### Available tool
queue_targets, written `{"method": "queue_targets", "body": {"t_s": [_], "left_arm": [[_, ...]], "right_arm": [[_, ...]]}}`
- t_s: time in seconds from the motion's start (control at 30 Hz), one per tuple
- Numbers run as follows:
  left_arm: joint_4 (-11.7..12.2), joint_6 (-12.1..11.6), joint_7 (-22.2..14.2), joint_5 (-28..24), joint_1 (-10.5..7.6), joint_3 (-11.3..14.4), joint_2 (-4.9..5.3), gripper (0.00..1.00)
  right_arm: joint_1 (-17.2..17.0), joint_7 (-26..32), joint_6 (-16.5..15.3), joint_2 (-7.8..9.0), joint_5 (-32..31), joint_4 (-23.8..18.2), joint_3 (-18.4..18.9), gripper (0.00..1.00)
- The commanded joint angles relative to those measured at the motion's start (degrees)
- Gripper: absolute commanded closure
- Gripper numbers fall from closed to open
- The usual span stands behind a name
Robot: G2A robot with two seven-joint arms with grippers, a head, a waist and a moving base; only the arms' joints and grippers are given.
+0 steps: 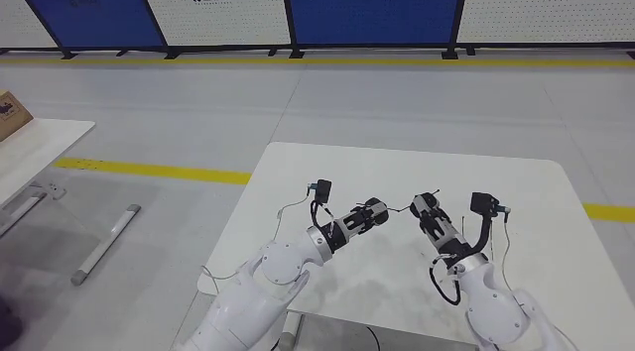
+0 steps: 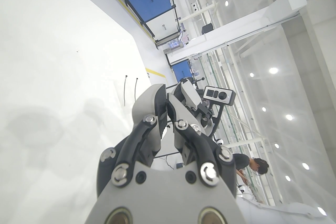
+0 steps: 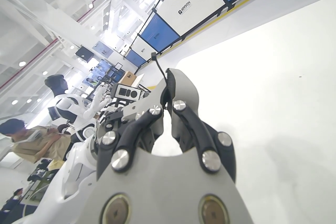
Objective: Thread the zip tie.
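**Right claw pinches the zip tie near its head, left claw meets it over the table**

From where I stand, both arms hang above the middle of the white table [image 1: 516, 182], claws nose to nose.

The zip tie [image 3: 158, 64] looks like a thin black nylon strap: almost weightless, springy rather than limp, smooth enough to slide through a loose pinch, and not at all fragile. I'd judge the best hold to be close behind the square head, so the slot stays steady. The tail should be held close to its tip so it cannot bow away.

The right gripper [image 3: 168, 75] is clamped on the strap. A short length and the head stick out past its fingertips, up and away from the tabletop.

The left gripper [image 2: 166, 97] has its jaws pressed together just beside the right one. I cannot tell whether the tail is caught between them.

Two spare zip ties [image 2: 125, 90] lie flat on the table, side by side, well apart from both claws.
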Motion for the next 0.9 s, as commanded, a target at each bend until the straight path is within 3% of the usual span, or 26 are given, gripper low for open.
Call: {"method": "queue_targets", "body": {"t_s": [0.0, 0.87], "left_arm": [[0.0, 0.0, 0.0, 0.0, 0.0, 0.0, 0.0, 1.0], [0.0, 0.0, 0.0, 0.0, 0.0, 0.0, 0.0, 1.0]], "right_arm": [[0.17, 0.07, 0.2, -0.1, -0.46, 0.29, 0.01, 1.0], [-0.73, -0.29, -0.3, -1.54, -2.05, 0.79, 0.81, 1.0]]}}
